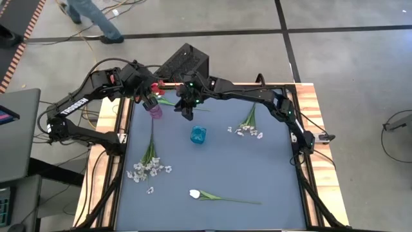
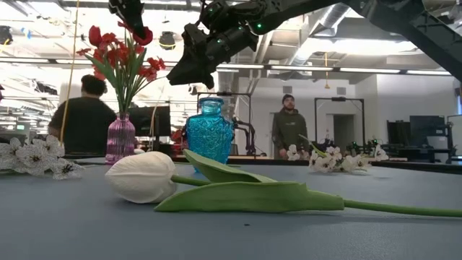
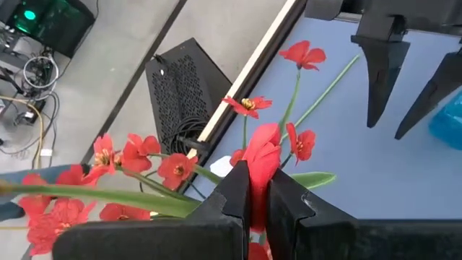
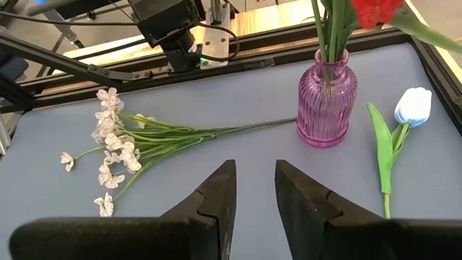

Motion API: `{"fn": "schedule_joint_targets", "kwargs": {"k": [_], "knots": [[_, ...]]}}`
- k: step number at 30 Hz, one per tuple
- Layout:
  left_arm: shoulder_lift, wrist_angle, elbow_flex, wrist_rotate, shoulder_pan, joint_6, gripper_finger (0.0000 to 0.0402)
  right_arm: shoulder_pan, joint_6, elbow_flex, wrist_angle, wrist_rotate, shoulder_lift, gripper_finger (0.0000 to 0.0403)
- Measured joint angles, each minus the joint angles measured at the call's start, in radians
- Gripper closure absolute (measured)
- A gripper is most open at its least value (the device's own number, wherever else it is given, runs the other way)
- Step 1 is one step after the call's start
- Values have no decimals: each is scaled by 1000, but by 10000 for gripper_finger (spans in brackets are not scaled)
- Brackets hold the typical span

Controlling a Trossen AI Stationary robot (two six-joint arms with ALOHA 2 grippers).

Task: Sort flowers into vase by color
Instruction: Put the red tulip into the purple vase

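A pink vase point(image 1: 155, 111) stands at the table's far left with several red flowers point(image 2: 119, 54) in it. My left gripper point(image 3: 258, 206) hangs just above it, shut on a red tulip bud point(image 3: 263, 152). My right gripper point(image 4: 254, 189) hovers open and empty to the right of the vase, above the table. A blue vase point(image 1: 198, 135) stands empty at mid-table. White blossom sprays lie flat at the left point(image 1: 149, 169) and far right point(image 1: 248, 129). One white tulip point(image 1: 195, 193) lies near the front, another point(image 4: 413, 107) beside the pink vase. My left gripper pinches the red tulip's bud point(image 3: 261, 167) between its two fingers, which slant down from above. The bud stands upright among the other red flowers, over the pink vase. The fingers hide the stem below the bud.
A black box point(image 1: 183, 61) sits just past the table's far edge. Wooden rails point(image 1: 315, 103) frame the grey mat. People point(image 2: 289, 126) stand in the room behind. Bare mat lies between the blue vase and the near tulip.
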Motion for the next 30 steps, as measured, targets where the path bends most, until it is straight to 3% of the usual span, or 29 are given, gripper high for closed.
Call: {"fn": "schedule_joint_targets", "kwargs": {"k": [11, 21, 27, 30], "knots": [[0, 15, 0, 21, 0, 3, 382, 0, 2, 0, 0, 0, 0, 280], [-5, 14, 0, 30, -7, 70, 282, 0, 0, 0, 0, 0, 0, 280], [-50, 58, 0, 180, -7, 78, 231, -1, -2, 0, 0, 0, 0, 280], [-82, 63, 0, 194, -8, 77, 217, -2, -2, 0, 0, 0, 0, 280]]}}
